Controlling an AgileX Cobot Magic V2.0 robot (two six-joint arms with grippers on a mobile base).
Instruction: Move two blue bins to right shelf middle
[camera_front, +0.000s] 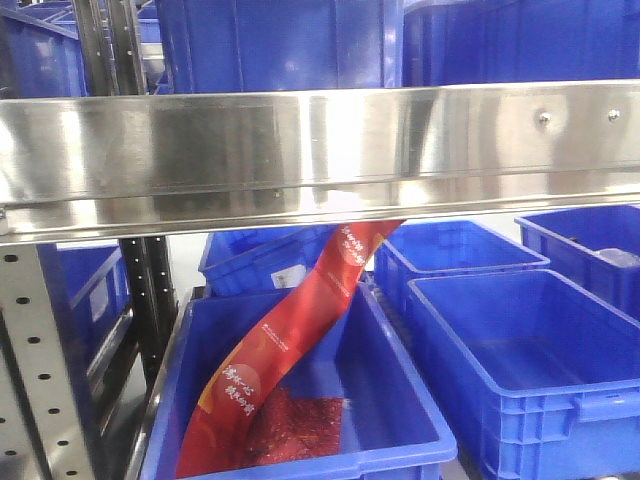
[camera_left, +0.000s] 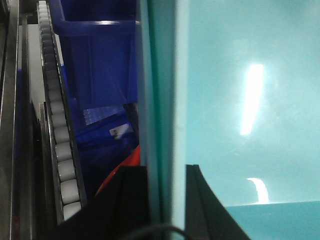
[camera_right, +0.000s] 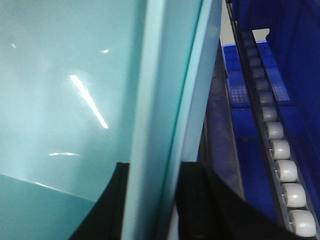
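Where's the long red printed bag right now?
In the front view, the long red printed bag leans diagonally in the near-left dark blue plastic bin, its top end tucked behind the steel shelf beam.

Pale bin (camera_left: 240, 100) overfills both wrist views; edges cropped. Front view: shelf beam (camera_front: 320, 150) hides the red bag's (camera_front: 290, 340) top. Label (camera_left: 119, 131) unreadable.

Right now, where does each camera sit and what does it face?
Front view: on the base, facing the steel shelf rail and dark blue bins; none of the robot shows.
Left wrist: behind the left claw, clamped on a pale blue bin.
Right wrist: behind the right claw, clamped on a pale bin wall.
Both wrists share roller tracks.
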